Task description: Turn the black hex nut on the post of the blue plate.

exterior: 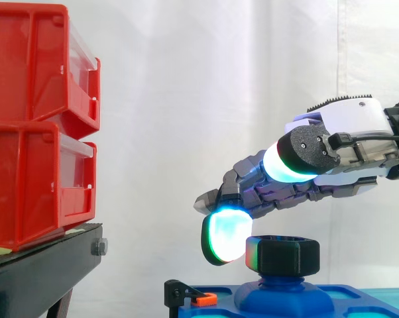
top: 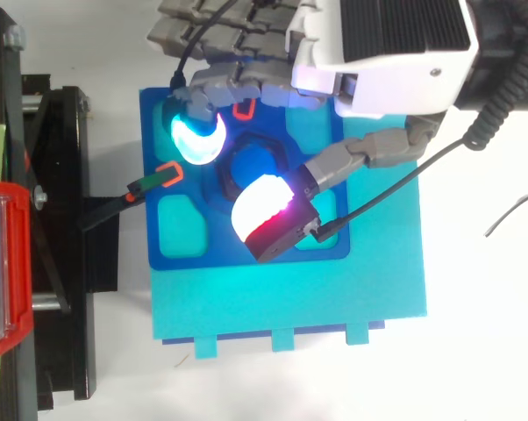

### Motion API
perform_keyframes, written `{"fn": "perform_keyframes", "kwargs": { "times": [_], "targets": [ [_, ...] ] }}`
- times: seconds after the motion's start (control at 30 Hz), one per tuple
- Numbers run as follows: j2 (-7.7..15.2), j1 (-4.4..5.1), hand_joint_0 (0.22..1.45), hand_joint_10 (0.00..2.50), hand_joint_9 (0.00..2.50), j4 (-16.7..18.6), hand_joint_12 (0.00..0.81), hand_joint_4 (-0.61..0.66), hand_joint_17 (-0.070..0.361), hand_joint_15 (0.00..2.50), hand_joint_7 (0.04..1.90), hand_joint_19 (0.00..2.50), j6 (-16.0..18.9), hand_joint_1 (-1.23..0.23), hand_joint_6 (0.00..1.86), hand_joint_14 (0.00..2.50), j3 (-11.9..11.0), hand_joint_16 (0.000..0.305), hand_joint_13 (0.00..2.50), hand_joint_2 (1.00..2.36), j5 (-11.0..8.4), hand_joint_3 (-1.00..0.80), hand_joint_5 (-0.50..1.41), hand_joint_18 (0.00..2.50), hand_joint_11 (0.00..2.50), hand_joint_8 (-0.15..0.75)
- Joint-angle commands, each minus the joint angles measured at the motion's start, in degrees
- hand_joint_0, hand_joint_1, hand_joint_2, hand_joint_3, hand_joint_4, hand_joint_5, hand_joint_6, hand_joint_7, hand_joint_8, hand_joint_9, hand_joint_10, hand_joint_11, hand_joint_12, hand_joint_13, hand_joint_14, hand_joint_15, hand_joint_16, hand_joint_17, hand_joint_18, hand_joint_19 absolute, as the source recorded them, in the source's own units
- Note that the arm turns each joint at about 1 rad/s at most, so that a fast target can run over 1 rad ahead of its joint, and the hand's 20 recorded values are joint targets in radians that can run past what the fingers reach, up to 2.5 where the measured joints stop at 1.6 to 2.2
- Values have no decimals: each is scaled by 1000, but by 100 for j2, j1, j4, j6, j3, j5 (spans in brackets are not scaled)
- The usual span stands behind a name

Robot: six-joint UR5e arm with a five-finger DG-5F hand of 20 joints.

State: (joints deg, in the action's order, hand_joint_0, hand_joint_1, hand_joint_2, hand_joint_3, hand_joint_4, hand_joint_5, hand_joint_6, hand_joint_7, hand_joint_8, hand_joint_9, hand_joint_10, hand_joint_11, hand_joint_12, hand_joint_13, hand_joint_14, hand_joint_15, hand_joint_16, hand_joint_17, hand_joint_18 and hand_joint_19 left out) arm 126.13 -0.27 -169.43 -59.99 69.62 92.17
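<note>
Hand (exterior: pixel 348 122) hovered over black hex nut (exterior: pixel 283 256), fingers (exterior: pixel 226 236) loose, gripping nothing, one pad just beside it. Nut sat on post of blue plate (top: pixel 194 256); turning likely not begun.

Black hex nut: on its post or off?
On. The side view shows the black hex nut sitting level atop the raised post of the blue plate.

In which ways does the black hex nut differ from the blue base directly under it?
The black hex nut is dark, with flat sides and corners; the blue base is rounded and smooth. The nut is somewhat narrower than the base, which widens downward. The nut sits on top, while the base rises from the blue plate. Both stand upright, centred one above the other.
</note>
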Motion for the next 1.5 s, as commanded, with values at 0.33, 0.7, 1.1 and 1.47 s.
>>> {"fn": "perform_keyframes", "kwargs": {
  "times": [0.33,0.7,1.1,1.47],
  "targets": [
    [0,-44,500,0,115,7,350,295,109,0,1077,145,5,-252,504,0,-1,48,0,1000,20,-500,-180,0,0,242],
    [-9,-158,500,0,116,-11,349,283,109,0,1189,147,5,-253,503,0,-1,48,0,1000,310,-500,-168,0,0,243],
    [-9,-211,501,0,122,-46,349,278,109,0,1240,141,5,-253,502,0,-1,48,0,1000,477,-500,-162,0,0,245],
    [-167,-272,501,0,124,-160,350,285,109,0,1235,147,-4,-253,502,0,-63,48,0,1000,521,-500,-162,0,0,246]
  ]
}}
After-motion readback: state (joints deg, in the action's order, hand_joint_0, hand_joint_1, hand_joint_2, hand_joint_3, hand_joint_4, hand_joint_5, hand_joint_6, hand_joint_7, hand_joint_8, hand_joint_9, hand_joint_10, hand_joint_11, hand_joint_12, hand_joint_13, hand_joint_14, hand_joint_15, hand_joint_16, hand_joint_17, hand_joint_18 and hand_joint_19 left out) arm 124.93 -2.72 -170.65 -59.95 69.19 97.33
